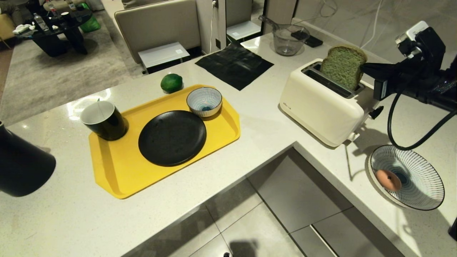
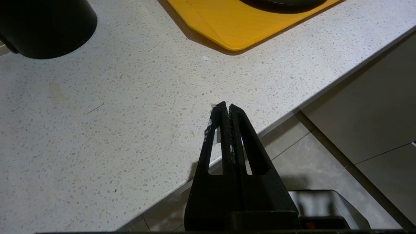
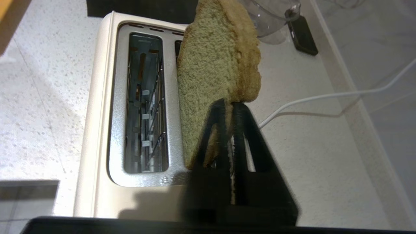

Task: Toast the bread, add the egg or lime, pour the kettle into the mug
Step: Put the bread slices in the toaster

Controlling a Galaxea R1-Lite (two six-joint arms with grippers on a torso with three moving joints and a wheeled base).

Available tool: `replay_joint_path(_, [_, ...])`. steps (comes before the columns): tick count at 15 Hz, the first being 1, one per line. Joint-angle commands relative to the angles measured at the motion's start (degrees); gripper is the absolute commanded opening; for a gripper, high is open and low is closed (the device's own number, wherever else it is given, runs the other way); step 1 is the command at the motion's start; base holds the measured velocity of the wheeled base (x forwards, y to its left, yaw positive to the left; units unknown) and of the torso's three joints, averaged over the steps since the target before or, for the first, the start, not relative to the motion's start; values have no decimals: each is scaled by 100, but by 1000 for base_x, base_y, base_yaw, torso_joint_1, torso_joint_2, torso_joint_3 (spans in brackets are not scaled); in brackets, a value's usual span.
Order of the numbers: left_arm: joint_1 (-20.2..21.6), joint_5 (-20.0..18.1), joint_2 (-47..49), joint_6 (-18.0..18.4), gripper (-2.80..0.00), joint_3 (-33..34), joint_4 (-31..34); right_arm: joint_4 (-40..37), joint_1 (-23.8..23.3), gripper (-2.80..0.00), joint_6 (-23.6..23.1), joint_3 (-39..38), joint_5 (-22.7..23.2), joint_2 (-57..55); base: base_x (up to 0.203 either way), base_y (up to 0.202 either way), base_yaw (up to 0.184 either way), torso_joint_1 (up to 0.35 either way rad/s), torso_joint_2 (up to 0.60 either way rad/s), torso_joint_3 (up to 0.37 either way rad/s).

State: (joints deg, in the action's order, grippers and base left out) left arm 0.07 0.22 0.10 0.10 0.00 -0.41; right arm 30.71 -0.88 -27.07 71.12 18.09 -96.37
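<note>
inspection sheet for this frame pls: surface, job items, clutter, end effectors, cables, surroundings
Surface: pale speckled L-shaped counter.
Job's things: bread standing in the far slot of the white toaster, most of it above the rim; lime on the counter behind the yellow tray; mug on the tray's corner; kettle at the left edge; egg in the large striped bowl.
Clutter: black plate, small striped bowl, black cloth, clear jug.
End effectors: right end effector shut on the bread's edge; left end effector shut, empty, over the counter edge.
Cables: white cord behind the toaster.
Surroundings: sofa, coffee table.
</note>
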Motion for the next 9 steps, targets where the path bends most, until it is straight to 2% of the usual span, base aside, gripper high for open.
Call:
replay_joint_path(1, [1,4,-1,-1,-280,0,-2,23,0,0,94,-11,10,66,0,0,0,0,0,0])
replay_joint_path(9, [1,4,-1,-1,-280,0,-2,15,-31,0,97,-294,-29,378,0,0,0,0,0,0])
